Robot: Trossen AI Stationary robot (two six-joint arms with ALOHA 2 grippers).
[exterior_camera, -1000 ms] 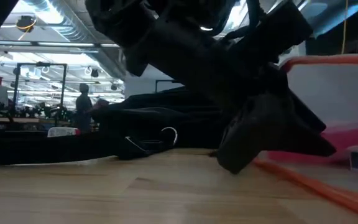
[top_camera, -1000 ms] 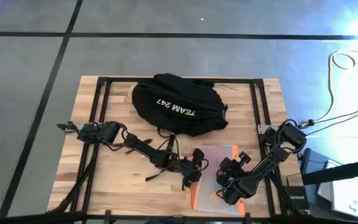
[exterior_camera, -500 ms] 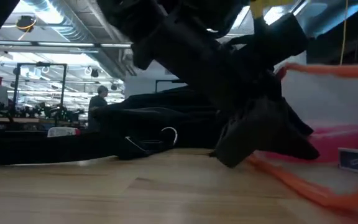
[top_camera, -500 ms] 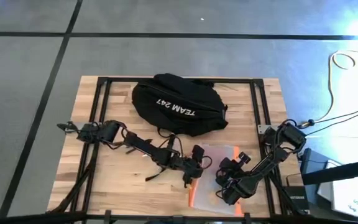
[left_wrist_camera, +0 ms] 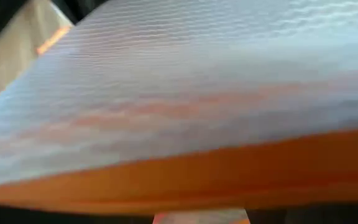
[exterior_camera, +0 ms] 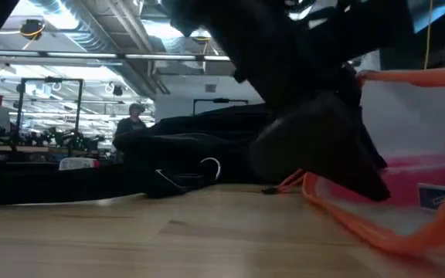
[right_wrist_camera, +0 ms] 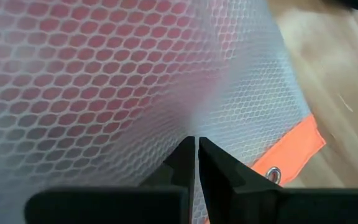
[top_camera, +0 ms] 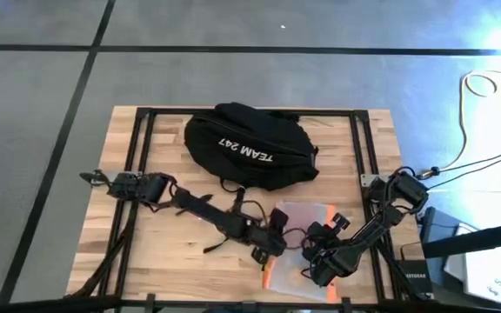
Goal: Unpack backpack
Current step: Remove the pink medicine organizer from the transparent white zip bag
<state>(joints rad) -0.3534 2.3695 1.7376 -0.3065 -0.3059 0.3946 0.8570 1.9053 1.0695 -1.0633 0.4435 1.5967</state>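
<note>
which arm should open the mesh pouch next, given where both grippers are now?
Probably left. The right gripper is shut on the mesh pouch, pinning it; the left gripper sits at the pouch's orange edge, near the table front, so it could work that edge.

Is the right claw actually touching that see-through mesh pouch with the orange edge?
Touching. The right wrist view shows the right gripper with fingers pinched shut on the mesh pouch.

Even overhead light, arms backlit to silhouettes in the low view, bright ceiling lamps behind, left wrist view blurred
</note>
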